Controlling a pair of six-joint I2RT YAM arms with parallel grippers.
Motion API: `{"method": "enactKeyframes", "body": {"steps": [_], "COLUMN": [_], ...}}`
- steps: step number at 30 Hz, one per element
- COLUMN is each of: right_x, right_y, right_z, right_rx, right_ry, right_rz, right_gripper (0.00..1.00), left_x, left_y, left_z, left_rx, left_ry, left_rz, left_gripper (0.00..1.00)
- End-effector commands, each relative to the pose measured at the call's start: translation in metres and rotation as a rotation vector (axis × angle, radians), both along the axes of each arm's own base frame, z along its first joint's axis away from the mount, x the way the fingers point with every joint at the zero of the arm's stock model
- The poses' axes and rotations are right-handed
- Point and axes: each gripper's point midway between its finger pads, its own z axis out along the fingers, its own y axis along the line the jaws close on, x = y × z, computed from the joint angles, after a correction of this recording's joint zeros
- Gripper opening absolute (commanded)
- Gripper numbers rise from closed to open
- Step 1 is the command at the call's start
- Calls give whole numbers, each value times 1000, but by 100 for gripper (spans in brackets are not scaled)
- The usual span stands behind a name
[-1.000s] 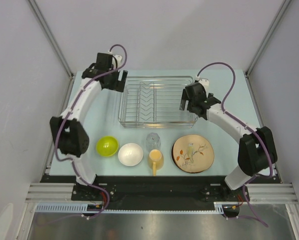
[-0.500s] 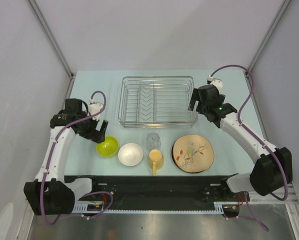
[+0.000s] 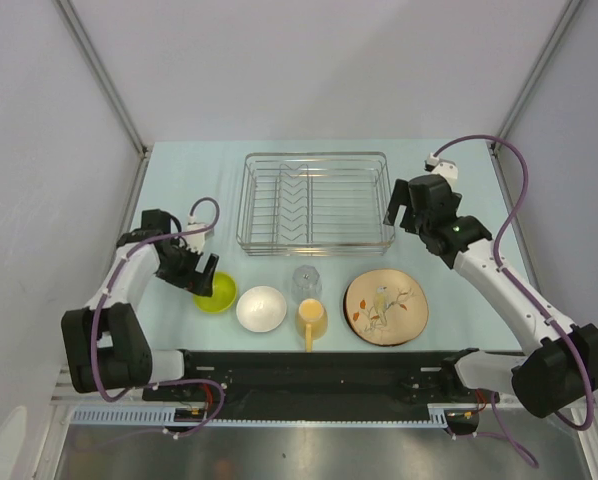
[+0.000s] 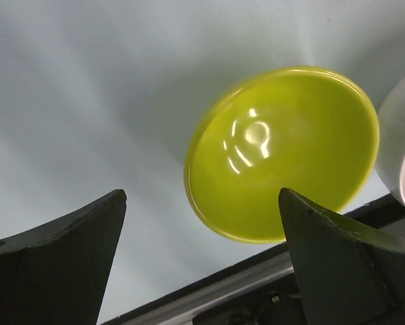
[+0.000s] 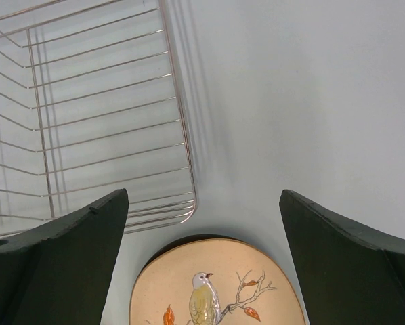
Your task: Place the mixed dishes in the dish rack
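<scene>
Tabletop (image 3: 179, 190), seven o'clock: my left gripper (image 3: 197, 272), jaws spread, has swung from silver wire rack (image 3: 316, 155) to small lime-green bowl (image 3: 217, 293); pickup likely next; right gripper (image 3: 399, 212) likewise spread.

There are five loose dishes. Two are small round bowls: one lime-green bowl (image 3: 215, 292) and one white bowl (image 3: 261, 308). There is one clear drinking glass (image 3: 306, 281), one yellow mug with a handle (image 3: 312, 320), and one large tan round plate with a bird picture and red-brown rim (image 3: 385, 307). There is one rectangular silver wire dish rack (image 3: 315, 203) and one pale blue-green table (image 3: 459, 170). Two white-and-black robot arms are in view, the left arm (image 3: 122, 283) and the right arm (image 3: 499, 282). Each carries one black two-finger gripper, the left gripper (image 3: 199, 275) and the right gripper (image 3: 399, 212), making two grippers.
</scene>
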Motion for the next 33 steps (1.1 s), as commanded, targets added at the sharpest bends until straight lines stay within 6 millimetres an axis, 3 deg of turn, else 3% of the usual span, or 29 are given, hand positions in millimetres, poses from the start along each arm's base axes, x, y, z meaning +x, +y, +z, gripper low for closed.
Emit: {"method": "enactKeyframes", "body": {"steps": [1, 2, 5, 8, 10, 11, 13, 15, 17, 20, 22, 24, 25, 26, 27, 28, 29, 31, 33], "right_x": [-6, -6, -5, -4, -3, -3, -3, -4, -6, -20, -38, -52, -69, -77, -87, -105, -112, -130, -146], "right_y": [-3, -3, -3, -3, -3, -2, 1, 8, 20, 59, 100, 133, 159, 173, 191, 211, 224, 248, 267], "right_z": [2, 2, 1, 2, 1, 2, 1, 5, 12, 19, 26, 30, 31, 31, 30, 28, 31, 24, 23], "right_rx": [4, 6, 6, 8, 10, 12, 19, 20, -13, -87, -84, -82, -79, -74, -76, -79, -67, -82, -74], "right_ry": [-2, -2, 3, -1, 2, -1, 2, -9, -27, -41, -58, -67, -72, -75, -71, -71, -86, -85, -88], "right_rz": [-3, -2, -3, -6, -6, -3, 10, 37, 101, 242, 374, 497, 593, 650, 734, 817, 873, 978, 1056], "right_gripper": [100, 100, 100, 99, 98, 98, 95, 93, 93, 94, 94, 95, 95, 96, 96, 96, 96, 96, 96], "left_x": [16, 16, 13, 10, 10, 11, 12, 15, 16, 26, 46, 65, 71, 87, 95, 105, 118, 139, 158], "left_y": [2, 2, 1, 0, 2, 2, 3, 3, 4, 8, 15, 31, 36, 44, 56, 56, 61, 58, 30], "left_z": [-16, -19, -31, -37, -39, -40, -38, -33, -26, 3, 35, 77, 91, 123, 136, 152, 181, 206, 233], "left_rx": [-8, -14, -19, -26, -20, -17, -15, -15, -11, 10, 48, 131, 158, 199, 268, 295, 341, 420, 437], "left_ry": [-31, -21, 11, 38, 44, 44, 43, 36, 34, -20, -109, -213, -244, -327, -352, -399, -476, -566, -655], "left_rz": [-20, -18, -21, -17, -14, -13, -11, -10, -3, 11, 31, 68, 90, 117, 153, 158, 186, 208, 166], "left_gripper": [100, 100, 86, 67, 46, 30, 20, 3, 0, 0, 0, 0, 0, 0, 0, 0, 0, 0, 0]}}
